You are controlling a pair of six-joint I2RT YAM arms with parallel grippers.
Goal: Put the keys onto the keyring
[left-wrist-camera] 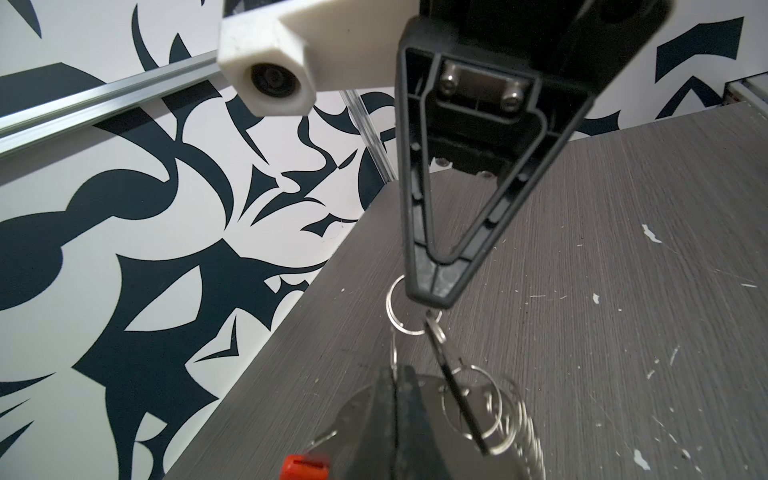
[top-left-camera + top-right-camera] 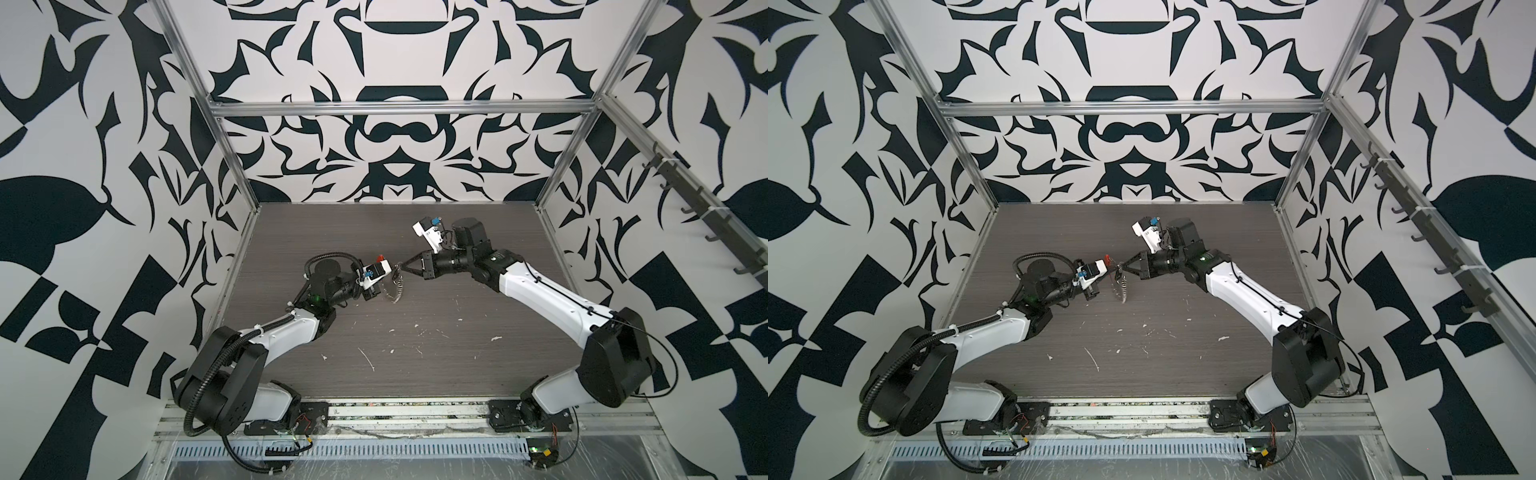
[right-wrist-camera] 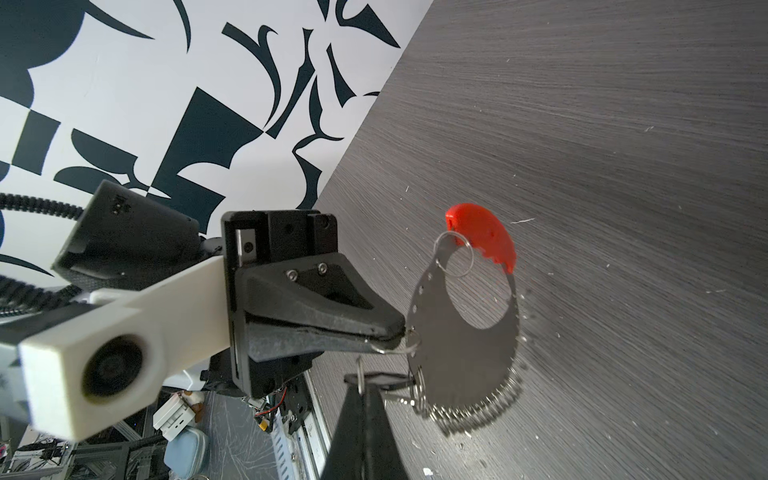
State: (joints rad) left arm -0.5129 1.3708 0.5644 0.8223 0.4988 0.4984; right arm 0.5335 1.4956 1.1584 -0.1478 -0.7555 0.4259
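Grippers meet tip to tip above the desk (image 2: 457, 353). We see the left gripper (image 3: 392, 332) pinching the keyring (image 3: 457, 353) at its edge. The right gripper (image 1: 432, 293) pinches a silver ring (image 1: 389, 303), with the black key (image 1: 457, 390) dangling just below, beside the keyring.

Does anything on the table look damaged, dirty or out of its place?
Yes. The dark table carries scattered white flecks and one longer white streak near its front middle, like chips or dried residue; I cannot tell which. The keyring is held above the table, not lying on it.
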